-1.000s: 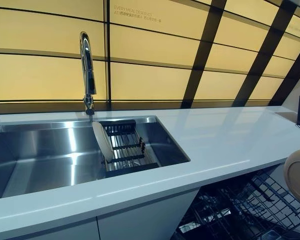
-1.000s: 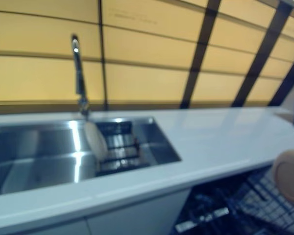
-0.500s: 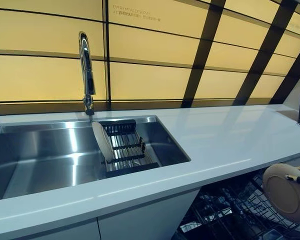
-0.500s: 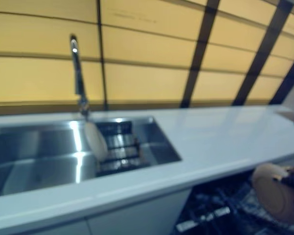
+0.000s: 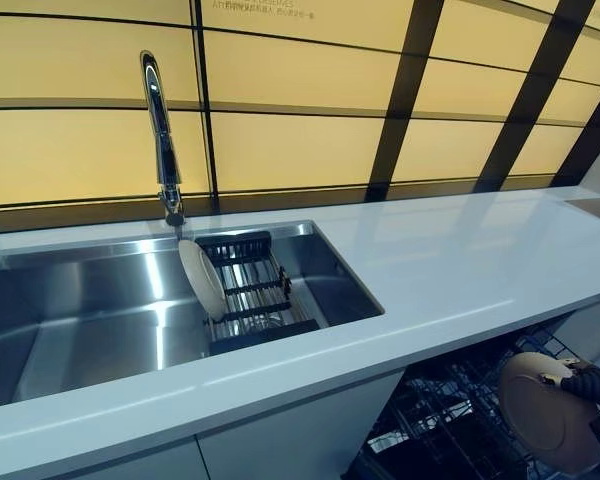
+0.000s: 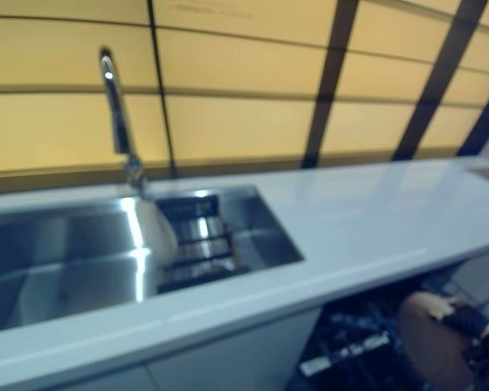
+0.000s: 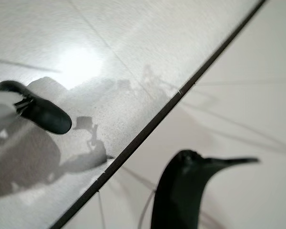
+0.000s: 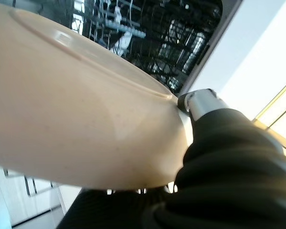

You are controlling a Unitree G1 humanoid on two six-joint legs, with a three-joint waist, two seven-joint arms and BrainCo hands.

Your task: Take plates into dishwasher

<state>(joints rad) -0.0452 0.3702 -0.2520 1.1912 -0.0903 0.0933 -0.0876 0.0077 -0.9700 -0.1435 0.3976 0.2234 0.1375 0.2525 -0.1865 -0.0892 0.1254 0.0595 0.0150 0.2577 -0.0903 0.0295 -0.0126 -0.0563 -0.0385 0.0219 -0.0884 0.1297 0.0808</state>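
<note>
White countertop (image 5: 460, 270) under amber panelled wall, steel sink (image 5: 80, 310) with tall faucet (image 5: 160, 130). Two plates counted: one cream plate (image 5: 202, 280) on edge in black drying rack (image 5: 252, 295) inside sink; second cream plate (image 5: 540, 412), round, shallow, raised foot ring on underside, held tilted by right hand (image 5: 590, 385) over open dishwasher rack (image 5: 435, 420) below counter edge. Right hand fingers probably clamped on plate rim, mostly hidden. Left hand (image 7: 40, 112) over pale floor, fingers seem relaxed, holding nothing

Beige plate (image 5: 545, 412), white countertop (image 5: 460, 270)
</note>
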